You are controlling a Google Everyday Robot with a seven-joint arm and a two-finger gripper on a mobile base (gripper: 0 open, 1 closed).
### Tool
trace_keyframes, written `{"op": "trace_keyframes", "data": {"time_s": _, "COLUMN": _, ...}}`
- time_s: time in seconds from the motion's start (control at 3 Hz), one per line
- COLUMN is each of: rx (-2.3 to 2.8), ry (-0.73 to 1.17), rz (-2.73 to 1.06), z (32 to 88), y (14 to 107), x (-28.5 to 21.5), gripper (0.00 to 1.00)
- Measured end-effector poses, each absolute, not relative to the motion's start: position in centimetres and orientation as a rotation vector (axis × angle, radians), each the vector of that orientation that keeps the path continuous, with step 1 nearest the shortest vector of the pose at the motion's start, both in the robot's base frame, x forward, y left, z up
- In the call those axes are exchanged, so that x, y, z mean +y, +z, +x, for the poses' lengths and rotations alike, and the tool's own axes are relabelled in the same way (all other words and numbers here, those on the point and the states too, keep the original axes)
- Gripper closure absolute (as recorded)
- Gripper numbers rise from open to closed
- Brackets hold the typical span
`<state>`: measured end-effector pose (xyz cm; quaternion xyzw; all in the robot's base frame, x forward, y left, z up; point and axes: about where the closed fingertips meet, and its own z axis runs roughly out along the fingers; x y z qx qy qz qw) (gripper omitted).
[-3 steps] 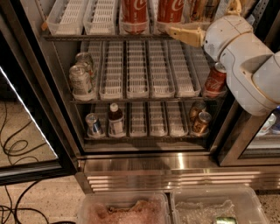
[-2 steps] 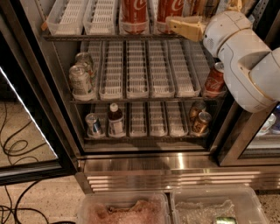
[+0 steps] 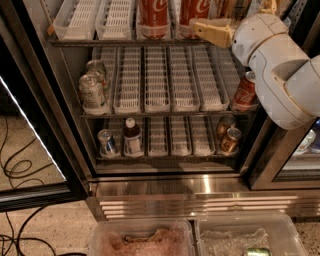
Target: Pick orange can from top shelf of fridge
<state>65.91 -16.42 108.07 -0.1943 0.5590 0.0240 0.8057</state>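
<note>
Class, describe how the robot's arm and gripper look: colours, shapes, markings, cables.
The gripper, up at the top shelf, is a pale tan, flat wedge-shaped piece. The arm behind it is glossy white, built of fat rounded segments with a thin tan seam. No cables or markings show.

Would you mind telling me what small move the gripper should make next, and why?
Probably lower the gripper slightly in view: it sits at the top shelf with the orange can already between its open fingers.

Speckled tan floor (image 3: 50, 227); black cables (image 3: 24, 168) lying at lower left.
</note>
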Motion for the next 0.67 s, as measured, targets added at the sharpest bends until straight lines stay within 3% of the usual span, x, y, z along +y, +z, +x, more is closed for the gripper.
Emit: {"op": "trace_keyframes", "data": {"time_s": 0.67, "rx": 1.225, "ry": 0.143, "rz": -0.53, "z": 64.6, "y": 106.4, "x": -14.8, "gripper": 0.0}}
